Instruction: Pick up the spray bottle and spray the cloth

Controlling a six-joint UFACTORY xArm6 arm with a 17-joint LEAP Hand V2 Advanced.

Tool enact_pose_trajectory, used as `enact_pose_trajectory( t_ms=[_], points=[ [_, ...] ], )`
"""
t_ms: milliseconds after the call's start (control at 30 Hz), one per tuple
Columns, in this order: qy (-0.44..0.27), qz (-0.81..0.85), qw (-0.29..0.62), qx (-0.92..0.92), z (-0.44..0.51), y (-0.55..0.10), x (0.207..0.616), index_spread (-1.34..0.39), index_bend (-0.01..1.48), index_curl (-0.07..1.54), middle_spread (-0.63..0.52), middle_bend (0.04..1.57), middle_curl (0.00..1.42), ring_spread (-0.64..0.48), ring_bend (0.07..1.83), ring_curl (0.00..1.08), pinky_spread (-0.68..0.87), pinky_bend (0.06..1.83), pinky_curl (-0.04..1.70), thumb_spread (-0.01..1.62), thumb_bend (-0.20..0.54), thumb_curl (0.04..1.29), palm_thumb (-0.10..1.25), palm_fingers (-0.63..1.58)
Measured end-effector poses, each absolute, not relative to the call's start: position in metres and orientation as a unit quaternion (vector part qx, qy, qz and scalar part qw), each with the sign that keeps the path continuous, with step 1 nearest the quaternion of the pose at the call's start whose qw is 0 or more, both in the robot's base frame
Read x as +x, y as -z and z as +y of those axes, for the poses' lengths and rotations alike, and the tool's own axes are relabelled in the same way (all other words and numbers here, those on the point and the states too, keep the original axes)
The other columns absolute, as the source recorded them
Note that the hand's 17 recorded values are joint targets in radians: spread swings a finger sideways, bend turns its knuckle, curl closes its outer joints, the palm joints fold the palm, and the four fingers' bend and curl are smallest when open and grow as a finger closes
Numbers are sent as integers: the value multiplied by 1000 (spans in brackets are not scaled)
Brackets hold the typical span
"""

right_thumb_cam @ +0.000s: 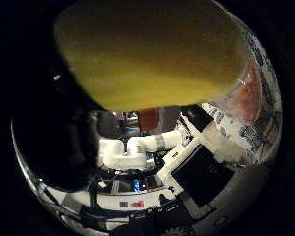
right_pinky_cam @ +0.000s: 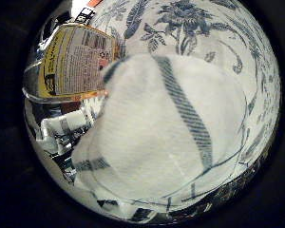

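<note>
Bottle: one spray bottle (right_pinky_cam: 69, 61), clear with a yellow label, fills much of the thumb side view, so it sits right against the palm of the hand (right_thumb_cam: 59, 147); by this I judge it lifted and carried.
Fingers: the dark bulk beside the bottle in the thumb side view looks like part of the hand, but I cannot tell how far the fingers are curled or whether they close round the bottle.
Cloth: one white cloth (right_pinky_cam: 166, 128) with dark stripes, bunched up close before the palm, beside the bottle's lower part.
Worktop: one, covered in a blue flowered covering (right_pinky_cam: 194, 28); the cloth rests on it.
Why so: the bottle seems held over the cloth so the spray would land on it.
Nozzle: not visible, so its aim is unknown.
</note>
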State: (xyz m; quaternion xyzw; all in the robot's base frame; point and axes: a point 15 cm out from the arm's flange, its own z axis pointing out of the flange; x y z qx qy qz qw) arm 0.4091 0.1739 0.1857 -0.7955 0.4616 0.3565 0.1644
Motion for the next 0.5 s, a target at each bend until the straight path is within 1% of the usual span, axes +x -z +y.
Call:
enact_pose_trajectory(
  t_ms=[333,500],
  points=[
    [-337,470,134,-805,159,-185,408,-344,386,610,-135,523,645,-46,524,490,348,234,543,1052,-22,500,761,359],
    [-330,471,133,-807,155,-188,411,-338,357,591,-131,482,628,-42,496,476,363,230,509,1053,-22,493,761,370]
  ],
)
